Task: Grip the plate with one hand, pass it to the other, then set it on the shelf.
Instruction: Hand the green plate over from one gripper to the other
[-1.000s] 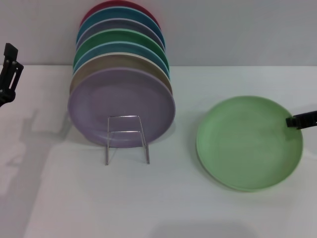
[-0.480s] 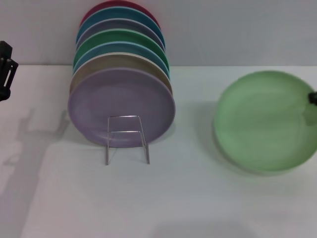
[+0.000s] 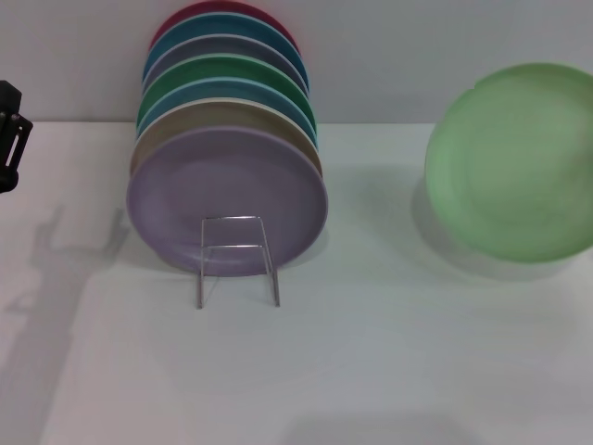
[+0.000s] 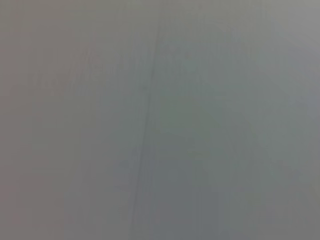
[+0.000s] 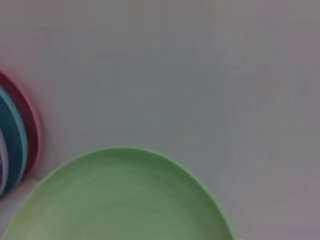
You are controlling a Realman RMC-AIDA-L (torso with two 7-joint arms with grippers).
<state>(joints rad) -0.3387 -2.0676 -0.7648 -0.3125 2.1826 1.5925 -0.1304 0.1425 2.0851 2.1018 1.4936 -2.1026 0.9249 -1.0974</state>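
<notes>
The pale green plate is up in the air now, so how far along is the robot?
Done: the plate is off the table, raised at the robot's right, its shadow on the tabletop below; the right arm's camera shows it close, so that arm carries it. In hand: lifting it higher, the left gripper waiting at the far left. Left: the handover, then setting it on the shelf among the stacked plates.

The shelf stands on the bench, left of centre, with a row of plates upright in it. The plate is raised off the bench at far right. The left gripper is at the far left edge.

Even soft light; wrist views blurred; faint shadows left.
</notes>
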